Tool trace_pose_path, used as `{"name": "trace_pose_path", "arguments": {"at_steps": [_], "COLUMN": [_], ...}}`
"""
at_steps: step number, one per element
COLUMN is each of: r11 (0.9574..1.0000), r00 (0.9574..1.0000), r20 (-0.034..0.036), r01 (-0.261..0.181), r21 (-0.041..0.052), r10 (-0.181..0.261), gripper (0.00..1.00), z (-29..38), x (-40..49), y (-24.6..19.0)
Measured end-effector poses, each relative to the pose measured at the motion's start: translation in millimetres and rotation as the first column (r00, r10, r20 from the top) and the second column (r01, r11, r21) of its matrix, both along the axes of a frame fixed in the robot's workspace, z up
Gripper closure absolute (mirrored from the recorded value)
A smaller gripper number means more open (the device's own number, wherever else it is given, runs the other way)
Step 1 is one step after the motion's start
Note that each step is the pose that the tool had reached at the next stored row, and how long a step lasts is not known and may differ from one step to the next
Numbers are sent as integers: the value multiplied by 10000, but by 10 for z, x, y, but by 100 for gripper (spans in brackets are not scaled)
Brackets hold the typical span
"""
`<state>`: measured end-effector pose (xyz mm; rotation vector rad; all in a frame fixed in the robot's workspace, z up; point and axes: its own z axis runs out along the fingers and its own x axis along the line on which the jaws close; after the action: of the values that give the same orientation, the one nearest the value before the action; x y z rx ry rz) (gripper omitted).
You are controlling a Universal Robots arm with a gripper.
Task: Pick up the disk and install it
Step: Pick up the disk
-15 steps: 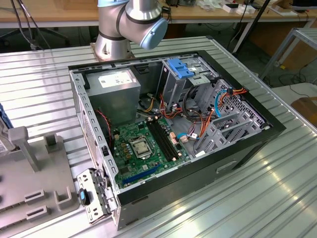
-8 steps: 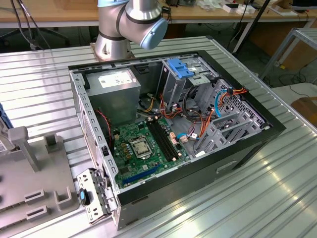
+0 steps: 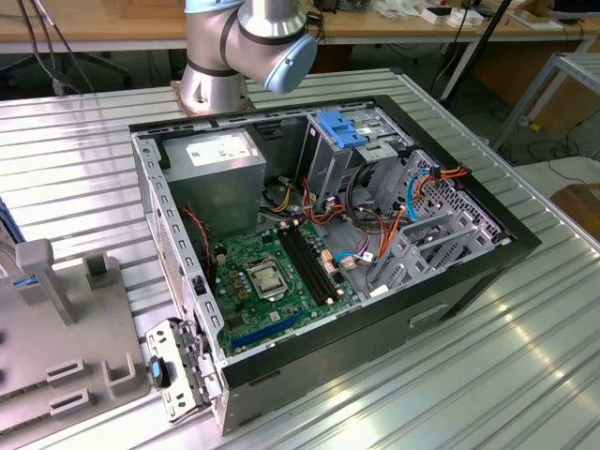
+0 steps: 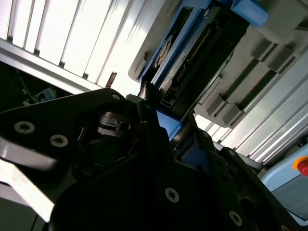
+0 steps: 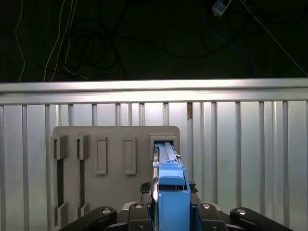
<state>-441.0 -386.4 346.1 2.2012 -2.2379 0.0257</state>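
At the counter's [image 3: 469, 375] edge on the exterior view's left I see the grey holder [image 3: 84, 328], a plate with several upright slots. In the first wrist view the disk [image 5: 168, 159] stands on edge in the slot at one end of that holder, with its blue rail facing the camera. It is not yet lifted out.

My pincer [image 5: 172, 195] straddles the near end of the disk. Its fingers [image 5: 154, 192] lie flat against both sides of the blue rail with no gap that I can see, so I judge it clenched on the disk. In the second wrist view the disk [image 4: 180, 53] shows its dark face and connector edge inside the holder.

I expect the disk to be stiff and dense, heavier than its size suggests. The plastic rails look smooth, so a light squeeze might let it slip. It is also likely sensitive to knocks. The best hold, I think, is across the two flat sides at the rail, well away from the connector pins.

Further right in the exterior view, near the counter's middle, the open computer case [image 3: 450, 300] lies on its side. Inside it are the power supply [image 3: 220, 164], the green circuit board [image 3: 272, 272] and the metal drive cage [image 3: 342, 131] with its blue clip.
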Motion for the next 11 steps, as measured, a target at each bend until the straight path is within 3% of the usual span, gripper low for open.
{"name": "trace_pose_path", "arguments": {"at_steps": [4,5,9,10,11], "r11": [10000,10000,10000,10000,10000], "r00": [10000,10000,10000,10000,10000], "r20": [-1,-1,0,-1,-1], "r01": [-15,-20,-57,-85,-98], "r21": [0,0,0,0,0], "r10": [15,20,57,85,98], "gripper": [63,63,63,63,63], "z": [201,281,501,637,695], "x": [0,0,0,0,0], "y": [0,0,0,0,0]}}
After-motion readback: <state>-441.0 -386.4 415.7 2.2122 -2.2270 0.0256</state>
